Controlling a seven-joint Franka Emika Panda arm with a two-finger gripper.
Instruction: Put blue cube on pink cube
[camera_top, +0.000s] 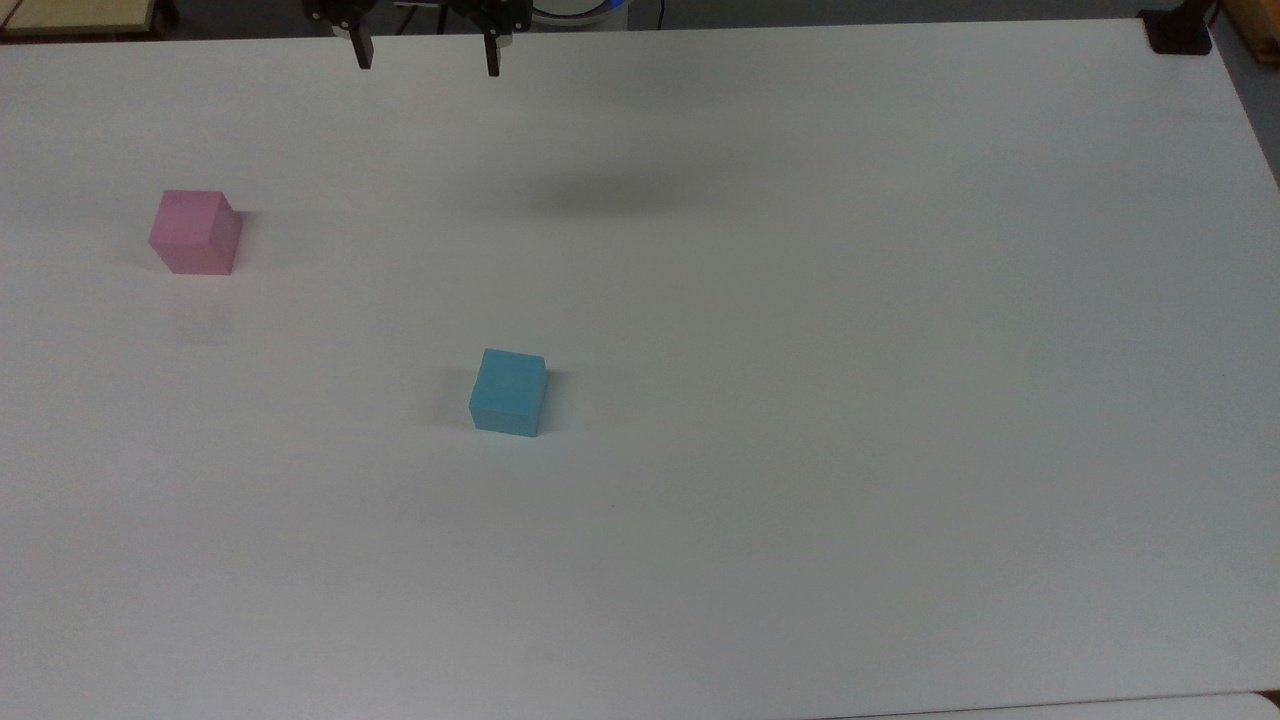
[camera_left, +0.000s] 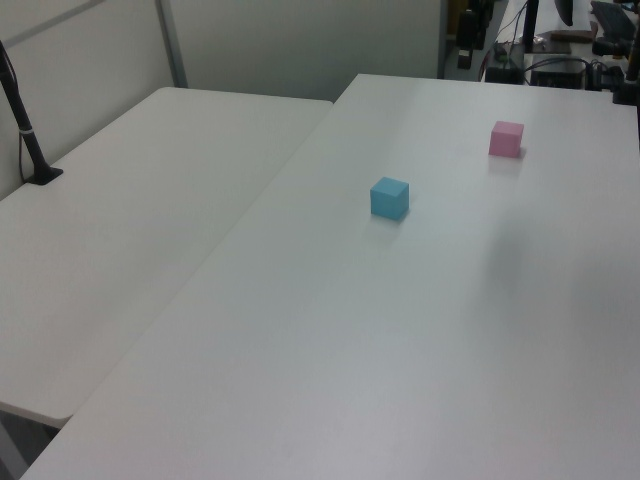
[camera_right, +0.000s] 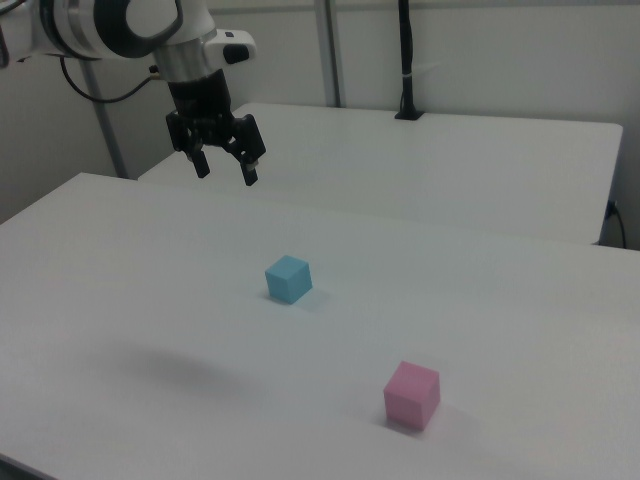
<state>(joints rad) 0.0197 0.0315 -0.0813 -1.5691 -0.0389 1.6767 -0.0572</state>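
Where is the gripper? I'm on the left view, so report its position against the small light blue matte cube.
Observer: Right view: the gripper hangs well above the white table, up and to the right view's left of the small light blue matte cube.
Operator: Report its fingers.
Observer: Spread wide, holding nothing.
Operator: Place the small pale pink matte cube against it.
Observer: Top view: it lies to the top view's left of the gripper.

A white robot arm (camera_right: 120, 25) with rounded grey-ringed joints is showing at the right view's upper left, trailing a black cable (camera_right: 100, 90) and ending in a black two-fingered gripper (camera_right: 226, 172).
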